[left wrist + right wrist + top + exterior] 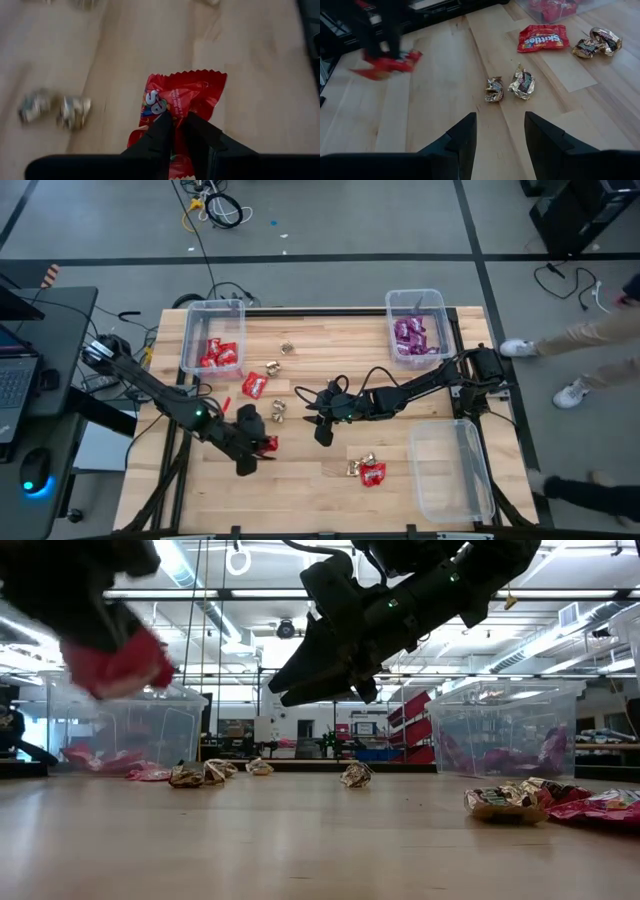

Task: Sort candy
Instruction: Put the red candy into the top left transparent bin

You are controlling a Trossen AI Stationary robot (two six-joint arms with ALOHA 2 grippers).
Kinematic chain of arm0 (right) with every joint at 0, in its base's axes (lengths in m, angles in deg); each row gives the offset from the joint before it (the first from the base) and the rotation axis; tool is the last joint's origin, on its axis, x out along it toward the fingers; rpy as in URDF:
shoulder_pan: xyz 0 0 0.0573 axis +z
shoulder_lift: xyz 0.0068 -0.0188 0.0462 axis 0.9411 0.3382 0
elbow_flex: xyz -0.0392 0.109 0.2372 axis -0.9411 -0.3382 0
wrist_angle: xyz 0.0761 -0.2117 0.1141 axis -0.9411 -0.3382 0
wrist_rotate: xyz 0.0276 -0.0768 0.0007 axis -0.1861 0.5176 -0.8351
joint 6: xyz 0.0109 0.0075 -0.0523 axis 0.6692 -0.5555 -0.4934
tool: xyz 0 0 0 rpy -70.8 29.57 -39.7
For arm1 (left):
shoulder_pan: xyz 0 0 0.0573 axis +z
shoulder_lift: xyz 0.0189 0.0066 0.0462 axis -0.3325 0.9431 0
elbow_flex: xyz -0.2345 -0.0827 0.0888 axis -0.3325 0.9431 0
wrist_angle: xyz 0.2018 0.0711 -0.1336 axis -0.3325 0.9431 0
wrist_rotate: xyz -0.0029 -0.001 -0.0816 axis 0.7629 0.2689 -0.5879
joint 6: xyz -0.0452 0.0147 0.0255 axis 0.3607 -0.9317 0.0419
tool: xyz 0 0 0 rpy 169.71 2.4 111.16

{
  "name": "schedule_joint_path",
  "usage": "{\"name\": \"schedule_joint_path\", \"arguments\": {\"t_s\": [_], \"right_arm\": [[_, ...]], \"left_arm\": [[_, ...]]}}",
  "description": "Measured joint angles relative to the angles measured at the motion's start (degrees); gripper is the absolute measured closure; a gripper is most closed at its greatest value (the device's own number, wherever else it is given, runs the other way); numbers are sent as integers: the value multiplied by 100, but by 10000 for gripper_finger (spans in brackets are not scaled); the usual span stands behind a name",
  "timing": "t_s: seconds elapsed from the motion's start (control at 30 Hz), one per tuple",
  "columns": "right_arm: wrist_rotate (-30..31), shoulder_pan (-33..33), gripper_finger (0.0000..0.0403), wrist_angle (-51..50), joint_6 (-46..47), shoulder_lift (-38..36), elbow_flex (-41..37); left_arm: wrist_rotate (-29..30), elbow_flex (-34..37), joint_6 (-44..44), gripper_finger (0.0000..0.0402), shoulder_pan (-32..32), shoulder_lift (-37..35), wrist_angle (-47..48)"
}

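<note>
Left gripper (262,446) is above the near-left part of the pale wooden tabletop (320,480), jaws clamped on a flat red candy packet (182,97), lifted clear of the wood in the low view. Step in hand, as I judge it: carrying a red piece to its bin.

Clear plastic bin at far left (190,330) holds red packets; clear plastic bin at far right (438,305) holds purple packets; a third clear plastic bin at near right (452,490) looks empty.

Right gripper (499,132) hovers mid-table, jaws apart, holding nothing. Two small gold foil-wrapped pieces (512,86) lie just ahead of it.

Loose candy on the wood: another flat red packet (254,385) near the red bin, a few gold foil pieces (287,348) farther back, and a small red-and-gold cluster (366,470) near the front.

Next move likely calls for the left arm to swing back over the far-left bin and release. The right arm's descent onto the gold pair must be centred on one piece.
</note>
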Motion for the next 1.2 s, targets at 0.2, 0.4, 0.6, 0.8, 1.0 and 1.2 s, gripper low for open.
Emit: {"name": "schedule_joint_path", "arguments": {"t_s": [0.2, 0.4, 0.6, 0.8, 1.0, 1.2], "right_arm": [[0, 0, 252, -14, 0, 0, 0], [-2, 0, 252, -15, 0, 0, 0], [0, 0, 252, -22, 0, 0, 0], [0, 0, 252, -24, 0, 0, 0], [0, 0, 252, -24, 10, 0, 0], [0, 0, 252, -24, 18, 0, 0]], "left_arm": [[155, -643, -1065, 344, 10, 0, 105], [782, -1272, -1631, 344, 10, -174, 909], [1364, -1437, -1878, 344, 10, -736, 1463], [2034, -1437, -1959, 345, 12, -1403, 1795], [2515, -1437, -1959, 358, 16, -1946, 1988], [3136, -1437, -1956, 377, 16, -2314, 2176]]}}
